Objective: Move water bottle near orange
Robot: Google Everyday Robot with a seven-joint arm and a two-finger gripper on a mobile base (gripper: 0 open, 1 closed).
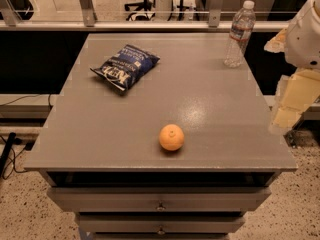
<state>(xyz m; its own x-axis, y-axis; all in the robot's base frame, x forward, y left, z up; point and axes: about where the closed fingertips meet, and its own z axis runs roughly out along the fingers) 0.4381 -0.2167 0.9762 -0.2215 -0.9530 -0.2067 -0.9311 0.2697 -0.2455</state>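
The water bottle (239, 33), clear ribbed plastic with a white cap and a red-and-blue label band, stands upright at the far right corner of the grey table (100, 134). The orange (171, 137) sits near the table's front edge, slightly right of centre, stem spot facing up. My gripper (286, 115) hangs off the table's right side, beyond the edge, about level with the middle of the table. It is well in front of the bottle and to the right of the orange, touching neither.
A blue crinkly chip bag (125, 66) lies at the far left of the table. Drawers (160, 200) sit under the tabletop. A rail with posts (150, 24) runs behind the table. Cables (10, 154) lie on the floor at left.
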